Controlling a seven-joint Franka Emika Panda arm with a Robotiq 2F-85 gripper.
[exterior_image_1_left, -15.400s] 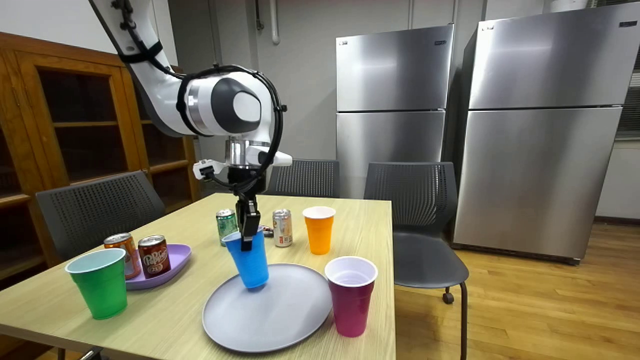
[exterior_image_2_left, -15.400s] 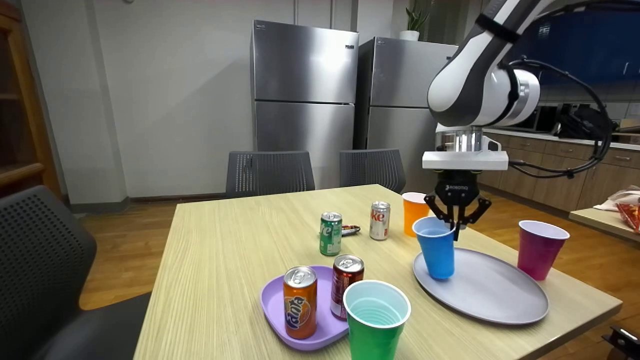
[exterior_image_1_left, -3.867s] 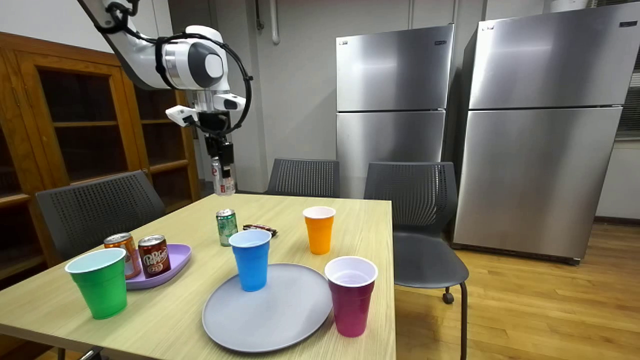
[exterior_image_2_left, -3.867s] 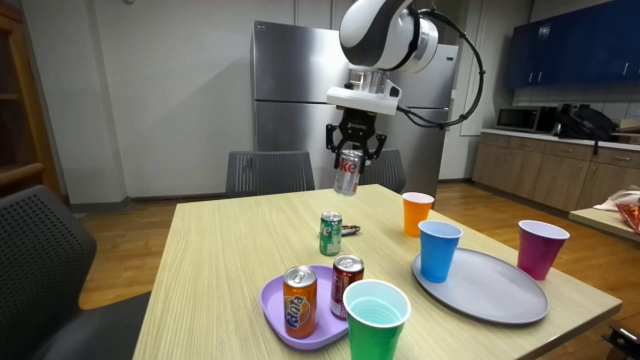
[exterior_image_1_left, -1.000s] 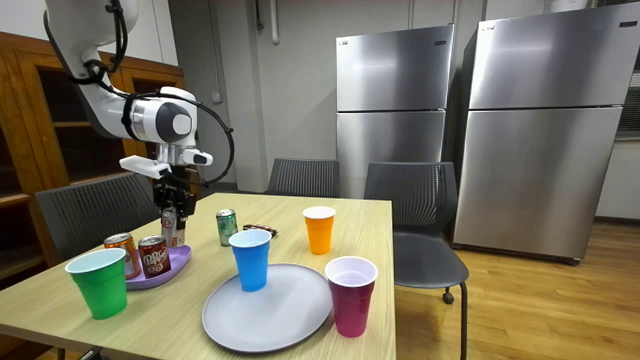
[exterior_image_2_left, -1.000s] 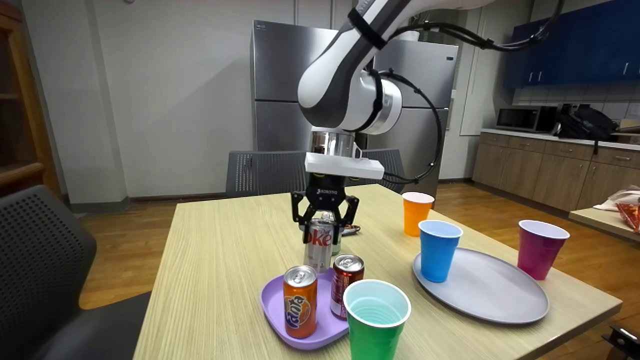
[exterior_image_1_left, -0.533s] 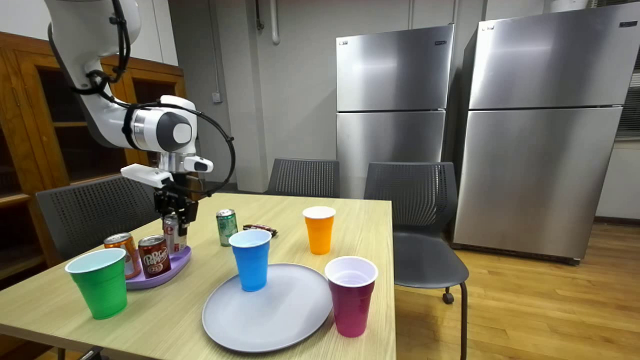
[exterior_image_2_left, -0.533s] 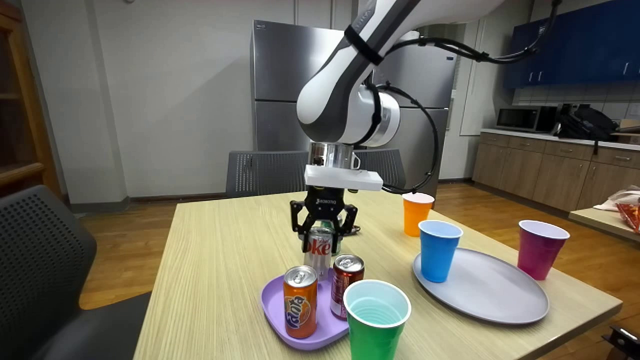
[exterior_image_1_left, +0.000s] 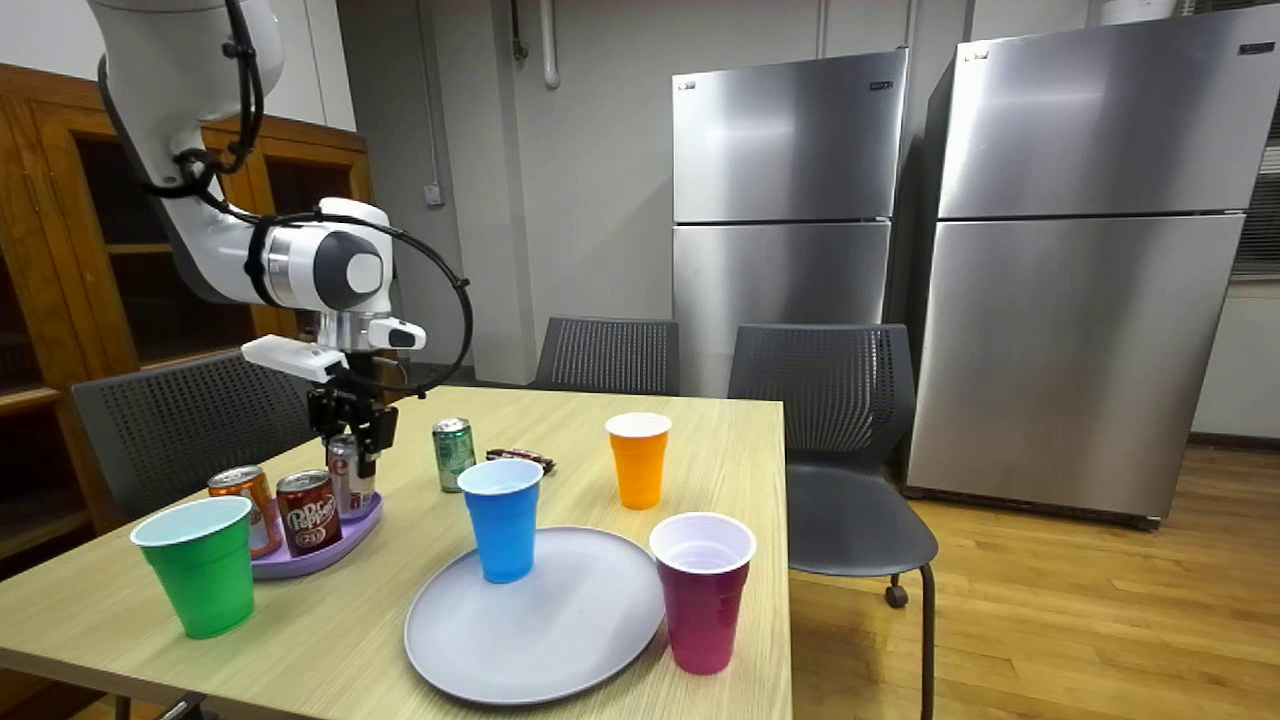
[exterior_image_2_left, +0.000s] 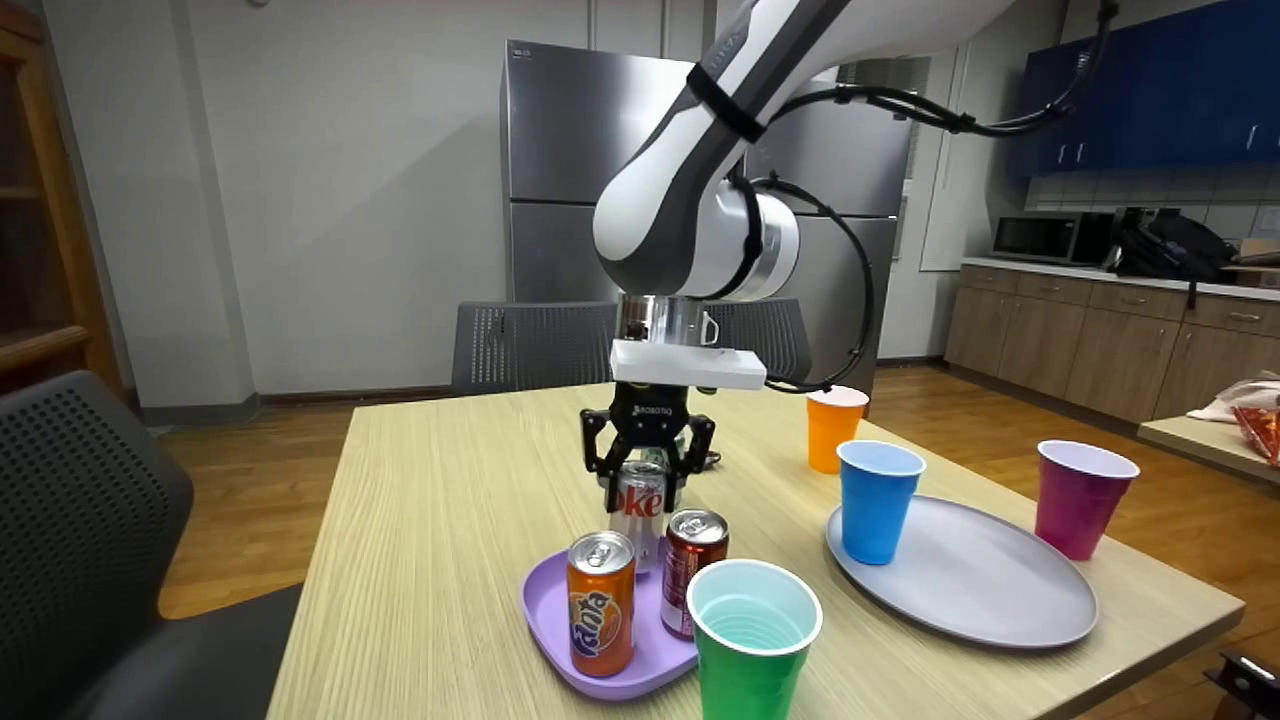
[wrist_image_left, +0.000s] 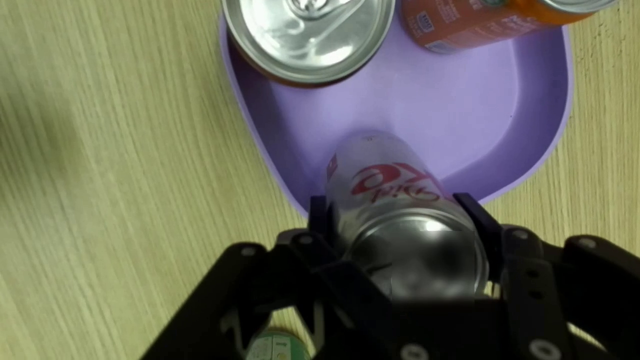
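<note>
In the gripper, a silver can shows partly.

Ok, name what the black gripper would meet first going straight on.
Likely the shallow purple tray, met by the silver metal Diet Coke can the gripper holds; whether they touch is unclear.

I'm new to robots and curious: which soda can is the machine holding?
The silver Diet Coke can, clasped by the gripper. The orange Fanta can, dark red Dr Pepper can and green can stand outside its grip.
</note>
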